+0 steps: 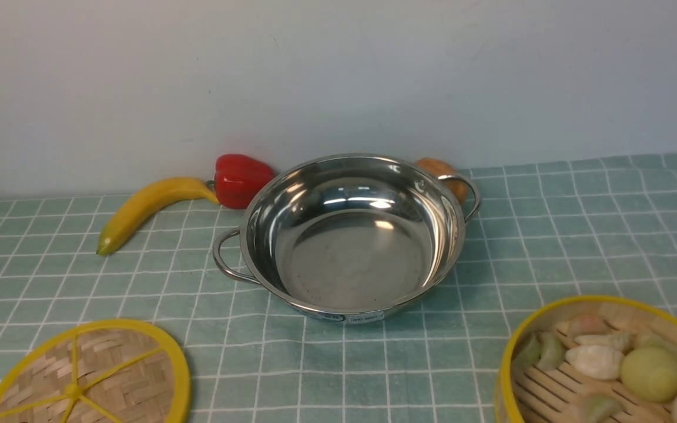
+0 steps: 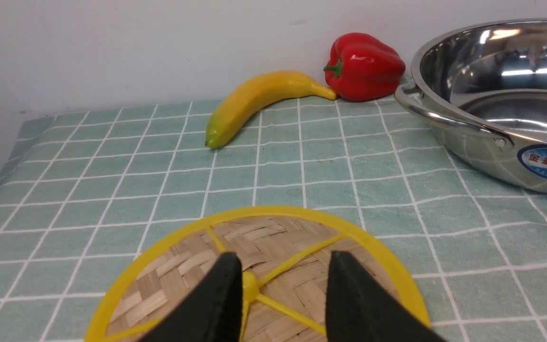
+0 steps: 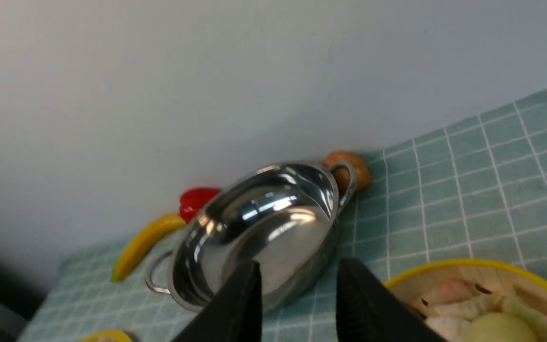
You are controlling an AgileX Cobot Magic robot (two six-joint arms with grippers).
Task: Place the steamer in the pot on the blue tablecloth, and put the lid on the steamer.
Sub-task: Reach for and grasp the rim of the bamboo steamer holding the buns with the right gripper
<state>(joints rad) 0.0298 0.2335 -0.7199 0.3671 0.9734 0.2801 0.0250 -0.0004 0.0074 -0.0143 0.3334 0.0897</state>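
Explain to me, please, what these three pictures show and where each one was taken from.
This is a two-armed robot. One picture looks forward from between its arms; the other two come from cameras on its wrists, so the black prongs there are its left tool and right tool, both open, holding nothing. On the blue tablecloth stand an empty steel pot, a woven lid on the robot's left and a steamer of dumplings on its right. A banana, a red pepper and a brown item lie by the wall.
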